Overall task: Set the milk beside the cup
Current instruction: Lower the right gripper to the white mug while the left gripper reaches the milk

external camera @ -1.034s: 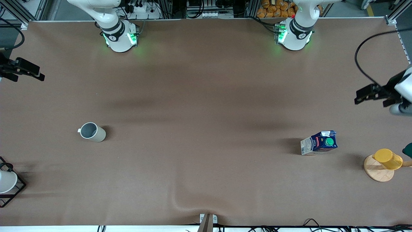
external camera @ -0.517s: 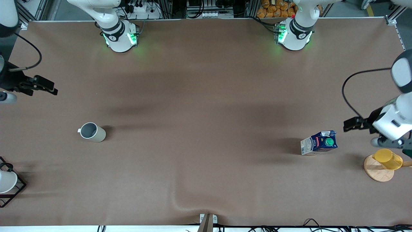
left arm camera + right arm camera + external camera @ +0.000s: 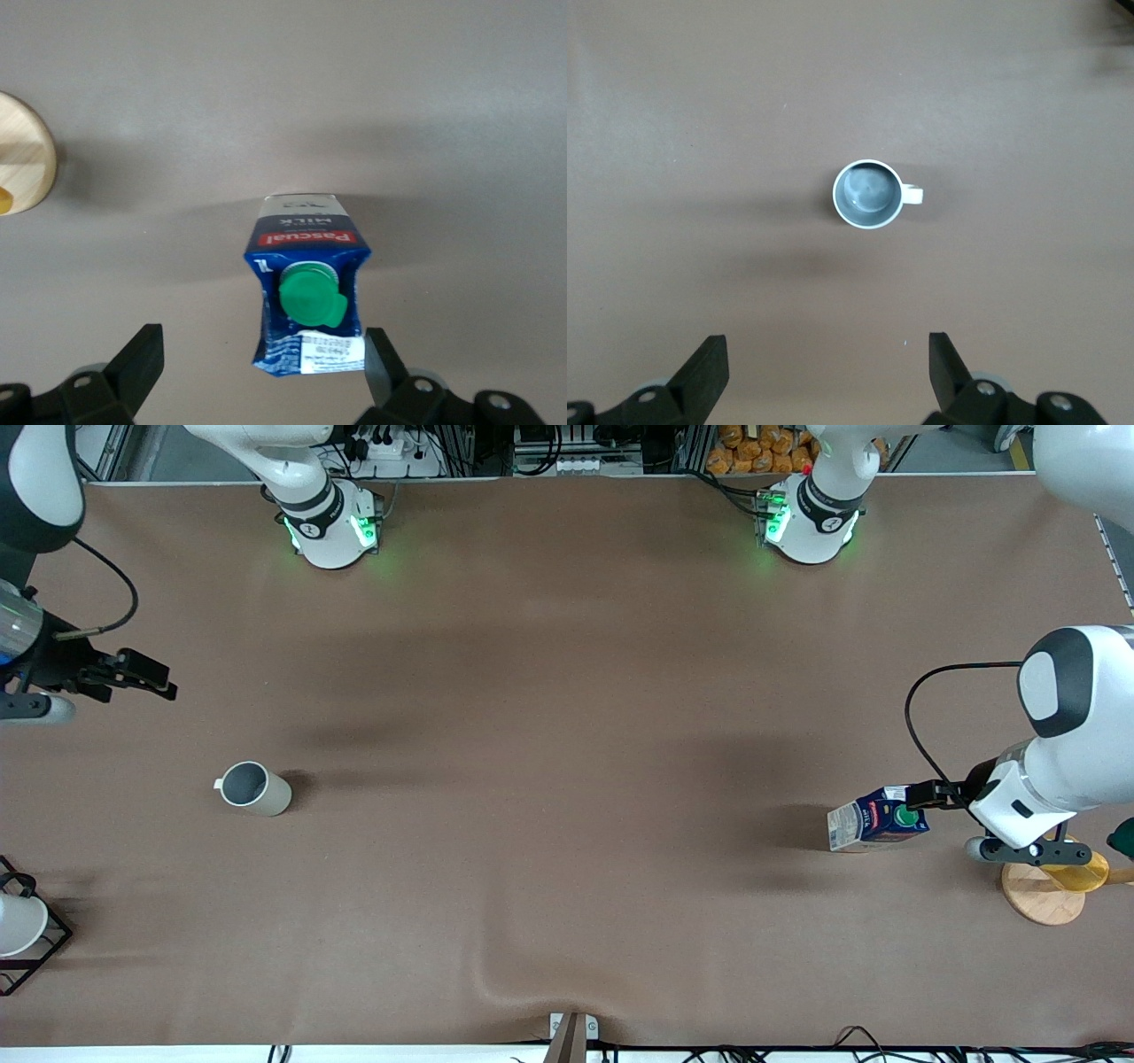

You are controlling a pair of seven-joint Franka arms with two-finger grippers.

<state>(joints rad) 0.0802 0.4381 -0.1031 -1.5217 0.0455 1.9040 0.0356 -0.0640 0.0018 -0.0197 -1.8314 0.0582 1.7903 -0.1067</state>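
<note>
The milk (image 3: 877, 820) stands at the table's (image 3: 567, 691) left-arm end, at about 3 o'clock from the cup (image 3: 254, 788) and well apart from it; nothing is moved yet. The left hand (image 3: 257, 376) hangs spread above the carton, touching nothing, so grasp, carry and placing remain. The right hand (image 3: 824, 376) comes down spread toward the cup's area

A brown cloth-covered table (image 3: 567, 691) stands before aluminium framing (image 3: 461, 447) and cabling.
</note>
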